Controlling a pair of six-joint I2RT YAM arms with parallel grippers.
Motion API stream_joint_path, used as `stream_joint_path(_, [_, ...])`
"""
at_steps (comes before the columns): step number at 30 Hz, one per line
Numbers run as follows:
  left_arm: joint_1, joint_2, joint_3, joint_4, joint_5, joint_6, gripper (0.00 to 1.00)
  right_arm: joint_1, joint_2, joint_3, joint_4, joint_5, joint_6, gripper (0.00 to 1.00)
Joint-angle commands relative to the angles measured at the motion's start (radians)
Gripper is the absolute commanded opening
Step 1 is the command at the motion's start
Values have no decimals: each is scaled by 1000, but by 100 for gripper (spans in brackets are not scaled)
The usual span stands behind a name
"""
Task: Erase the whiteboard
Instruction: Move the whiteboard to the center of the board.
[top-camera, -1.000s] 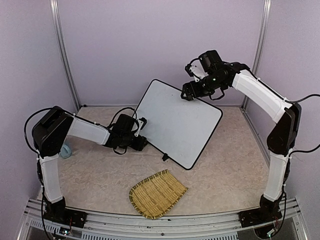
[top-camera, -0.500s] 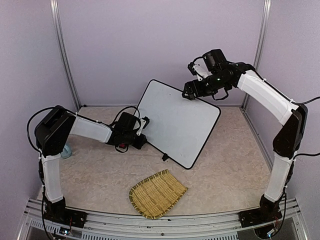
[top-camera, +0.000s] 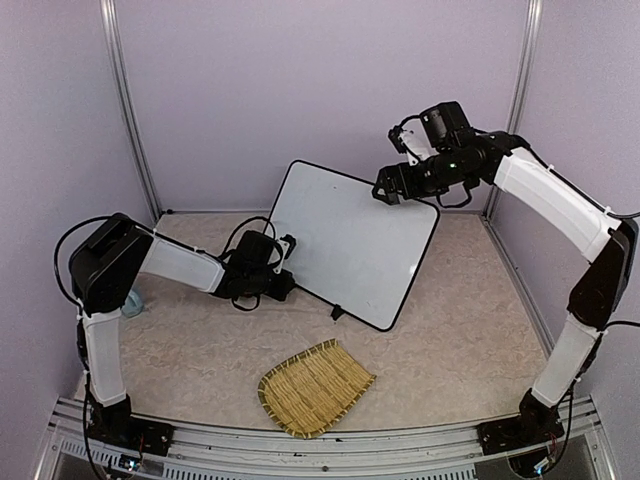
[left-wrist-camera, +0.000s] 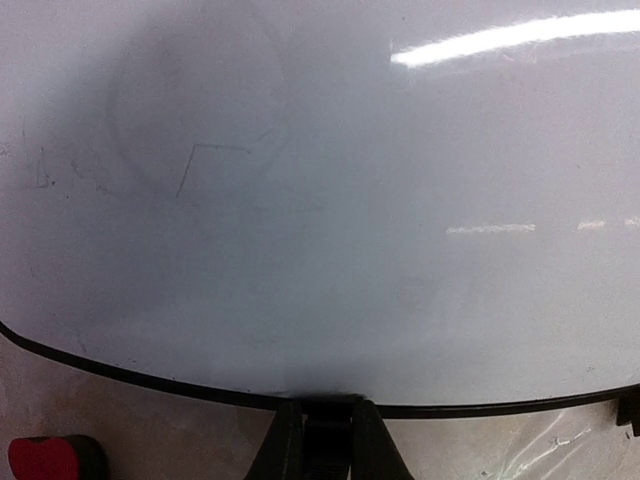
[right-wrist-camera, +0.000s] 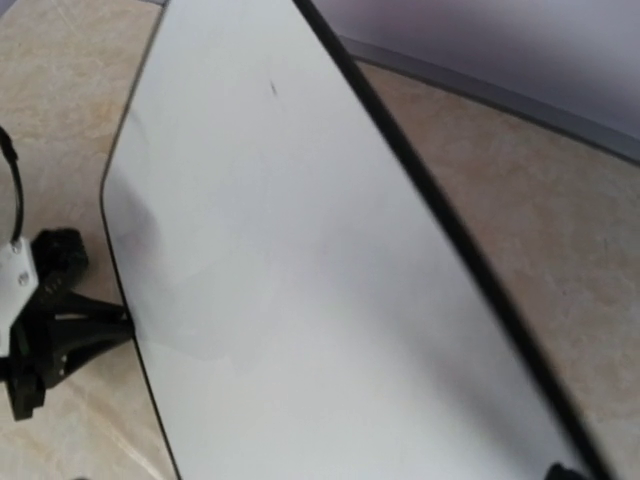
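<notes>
The whiteboard (top-camera: 352, 243) stands tilted at the middle back of the table, white with a thin black rim. My left gripper (top-camera: 286, 266) is shut on its front edge. In the left wrist view the two fingers pinch the black rim (left-wrist-camera: 325, 405), and faint grey traces (left-wrist-camera: 200, 165) show on the whiteboard (left-wrist-camera: 330, 220). My right gripper (top-camera: 386, 190) hovers at the board's top right corner. The right wrist view shows the whiteboard (right-wrist-camera: 300, 300) close up, and the right gripper's jaws stand wide open.
A woven straw mat (top-camera: 315, 387) lies near the front middle. A small red and black object (left-wrist-camera: 45, 458) sits on the table by the left gripper. A pale blue object (top-camera: 132, 301) rests behind the left arm. Metal posts and purple walls enclose the table.
My left gripper has closed on the board's front edge. The right arm has moved right along the top edge to the corner. The board has turned slightly.
</notes>
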Motion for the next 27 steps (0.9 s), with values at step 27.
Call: stream_joint_path(27, [-137, 190, 254, -309, -325, -597, 9, 10, -370, -550, 254, 138, 131, 100])
